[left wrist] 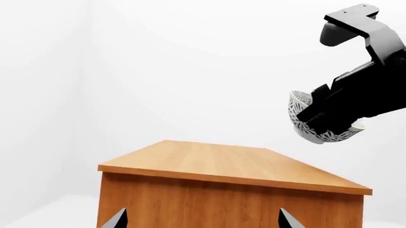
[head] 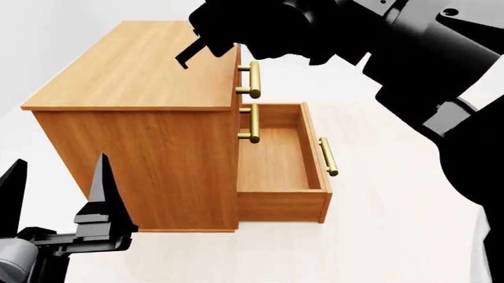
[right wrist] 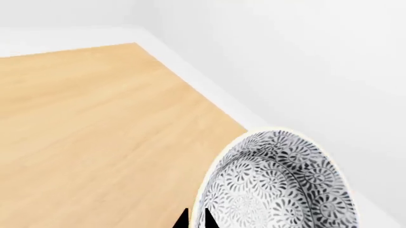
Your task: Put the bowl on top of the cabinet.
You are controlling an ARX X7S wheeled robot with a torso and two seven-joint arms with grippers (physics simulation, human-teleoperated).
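Bowl (left wrist: 303, 124), round patterned ceramic, hangs tilted in my right fingers (left wrist: 320, 114), clamped on its rim, above and just past the cabinet's (left wrist: 228, 164) flat orange-brown wooden top. My left fingers (head: 55, 194) are spread wide, holding nothing, beside the cabinet's side. Bottom drawer (head: 280, 159) stands pulled out; brass bar handles (head: 254, 79) gleam. Pale floor (head: 393, 236), white walls around.

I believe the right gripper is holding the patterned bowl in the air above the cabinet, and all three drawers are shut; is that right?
Not quite. The right gripper does hold the bowl in the air above the cabinet, but the drawers are not all shut: the head view shows the bottom drawer pulled out, while the two above it look closed.
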